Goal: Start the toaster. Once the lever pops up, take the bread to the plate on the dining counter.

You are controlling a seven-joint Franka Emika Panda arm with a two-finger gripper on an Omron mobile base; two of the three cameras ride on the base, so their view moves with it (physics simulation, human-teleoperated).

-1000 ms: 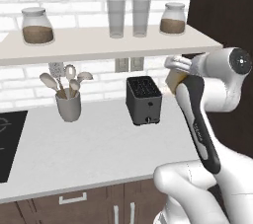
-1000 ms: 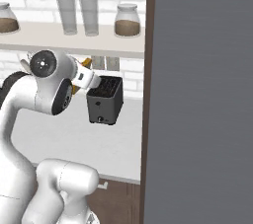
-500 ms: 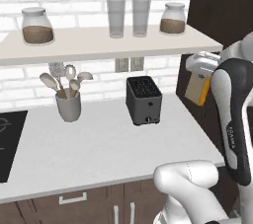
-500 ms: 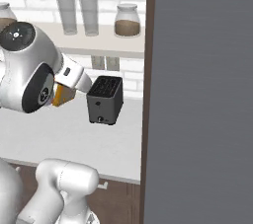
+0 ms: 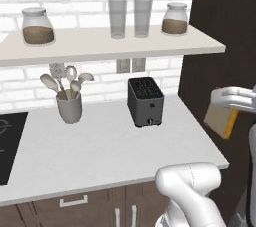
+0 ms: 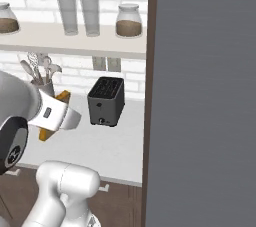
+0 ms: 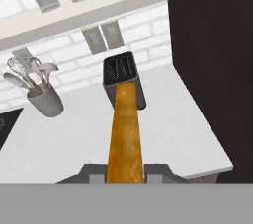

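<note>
Nearest the base, the pincer (image 7: 125, 168) is closed on the bread (image 7: 125, 134), 1 thin orange-yellow slice held in the air off the right end of the grey tabletop (image 5: 105, 151), beside a dark wall panel (image 5: 220, 46); in the hand view the slice runs straight up between the jaws and covers part of the toaster (image 5: 145, 102). Farther back, that 1 dark toaster stands on the tabletop near the brick wall, both slots empty, its lever (image 5: 149, 121) high on the front face. Left of it, well apart, 1 grey utensil cup (image 5: 69, 107) holds several pale spoons and a whisk. Above, the shelf (image 5: 110, 46) carries 2 jars (image 5: 37, 26) with brown contents at its ends and 2 empty glasses (image 5: 118, 18) between them.
</note>
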